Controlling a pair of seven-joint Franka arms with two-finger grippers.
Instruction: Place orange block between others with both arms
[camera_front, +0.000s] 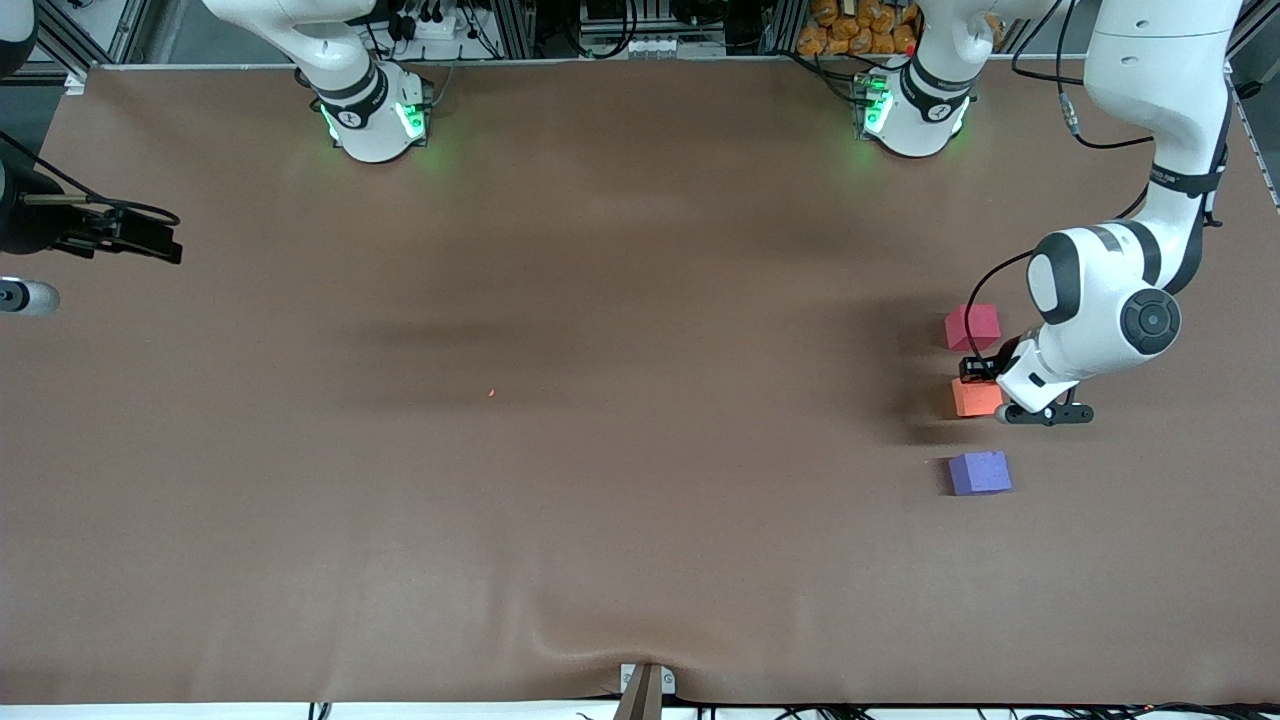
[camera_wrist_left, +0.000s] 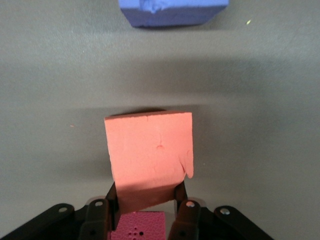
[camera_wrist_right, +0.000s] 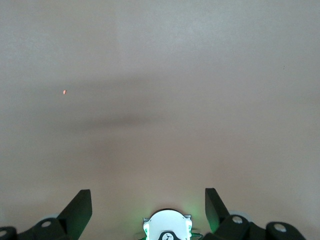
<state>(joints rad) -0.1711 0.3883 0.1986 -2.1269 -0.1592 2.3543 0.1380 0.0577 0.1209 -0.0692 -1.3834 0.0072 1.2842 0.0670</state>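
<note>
Three cubes lining up near the table's L-arm end: orange block (camera_front: 977, 397) sitting between red-pink cube (camera_front: 972, 326) and purple cube (camera_front: 979, 472), left gripper (camera_front: 975, 368) pinching it. Right gripper (camera_wrist_right: 148, 205) waiting at the table's R-arm edge, jaws wide.

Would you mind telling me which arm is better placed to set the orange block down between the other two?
Left. Its tool is shut on the orange block, between the red-pink cube and purple-blue cube. The right tool waits open over bare table.
</note>
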